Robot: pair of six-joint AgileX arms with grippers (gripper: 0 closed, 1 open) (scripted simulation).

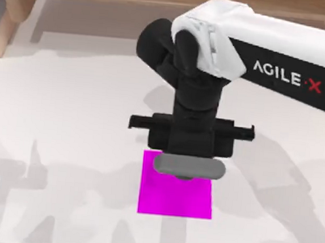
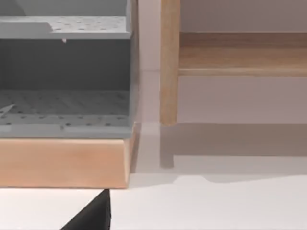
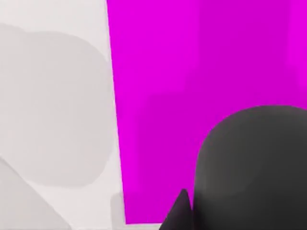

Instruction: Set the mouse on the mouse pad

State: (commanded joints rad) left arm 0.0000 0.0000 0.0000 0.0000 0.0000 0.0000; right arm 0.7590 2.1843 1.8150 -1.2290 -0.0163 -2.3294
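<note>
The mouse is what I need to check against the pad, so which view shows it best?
The right wrist view: it shows one rounded end of the mouse over magenta. In the top view the right arm's wrist camera hides almost all of the mouse. The left wrist view faces shelving.

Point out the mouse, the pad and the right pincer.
mouse (image 1: 188, 167): right wrist view, middle of its rounded end.
pad (image 1: 173, 199): top view, bare magenta area near the front edge.
right pincer (image 1: 189, 152): top view, black block just above the grey wrist camera.
</note>
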